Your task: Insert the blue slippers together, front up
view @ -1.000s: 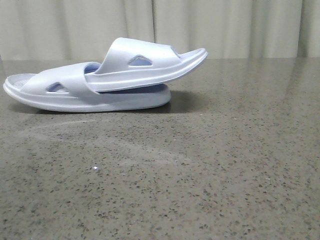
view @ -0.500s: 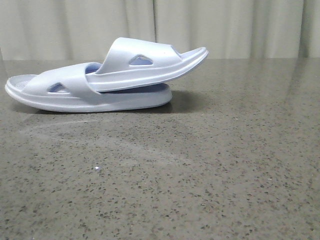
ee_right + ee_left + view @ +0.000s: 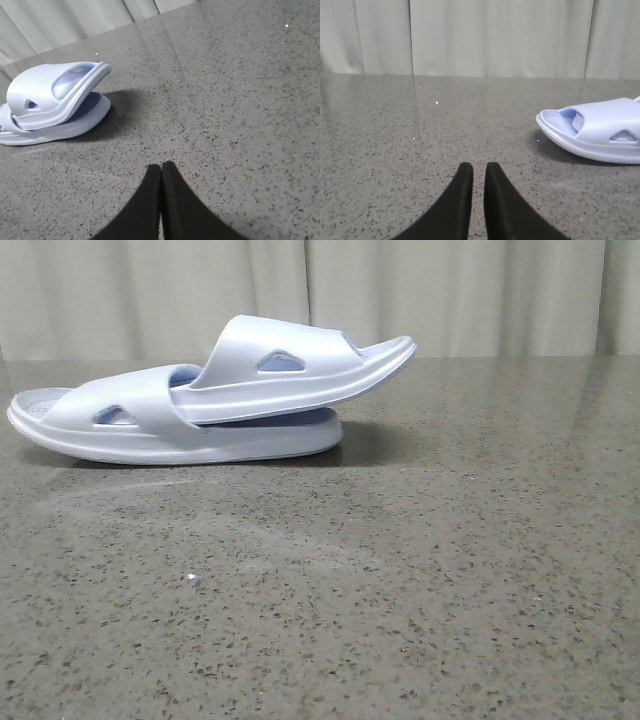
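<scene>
A dark grey speckled stone desk fills all three views, and it is backed by a pale pleated curtain. On the far left part of the desk, seen from the front, the blue slippers are nested together: the lower slipper lies flat on its sole, and the upper slipper is pushed under the lower one's strap, its free end tilted up and overhanging to the right. A shadow is cast on the desk beneath that raised end. Neither arm is seen in the front view. In the left wrist view the left tool is shown with its two black fingers nearly together, a narrow gap left between the tips and nothing held; one rounded end of the lower slipper lies well apart from it on the desk, part of it cut off by the picture's edge. In the right wrist view the right tool is shown with its fingers pressed together, empty, and the pair is seen end-on, well apart from it, with the upper sole lifted off the lower footbed. The triangular cut-outs in both straps are shown plainly from the front.
</scene>
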Robot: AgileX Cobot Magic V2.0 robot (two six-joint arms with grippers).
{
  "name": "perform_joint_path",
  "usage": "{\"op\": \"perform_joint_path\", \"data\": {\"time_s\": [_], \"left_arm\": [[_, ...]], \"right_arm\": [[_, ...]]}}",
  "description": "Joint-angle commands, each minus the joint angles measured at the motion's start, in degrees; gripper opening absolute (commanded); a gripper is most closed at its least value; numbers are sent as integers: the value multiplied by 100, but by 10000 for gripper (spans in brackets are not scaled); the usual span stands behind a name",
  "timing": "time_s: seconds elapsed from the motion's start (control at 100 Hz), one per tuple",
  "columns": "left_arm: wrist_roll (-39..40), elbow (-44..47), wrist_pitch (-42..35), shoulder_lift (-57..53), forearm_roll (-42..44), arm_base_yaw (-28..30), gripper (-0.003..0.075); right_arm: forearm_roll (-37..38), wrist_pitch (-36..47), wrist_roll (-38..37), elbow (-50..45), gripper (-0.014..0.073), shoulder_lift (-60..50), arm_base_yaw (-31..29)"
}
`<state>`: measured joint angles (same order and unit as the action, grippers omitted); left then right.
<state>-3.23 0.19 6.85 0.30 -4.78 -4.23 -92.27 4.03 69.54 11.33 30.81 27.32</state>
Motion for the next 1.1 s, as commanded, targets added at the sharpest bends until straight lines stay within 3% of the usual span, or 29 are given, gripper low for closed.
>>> {"op": "perform_joint_path", "data": {"time_s": [0.0,0.9,1.09], "left_arm": [[62,55,-191,42,21,20,15],[62,55,-261,42,9,20,15],[62,55,-261,42,9,20,15]], "right_arm": [[-39,-49,48,147,-85,-6,4],[-39,-49,48,147,-85,-6,4],[216,544,37,147,-85,-6,4]]}}
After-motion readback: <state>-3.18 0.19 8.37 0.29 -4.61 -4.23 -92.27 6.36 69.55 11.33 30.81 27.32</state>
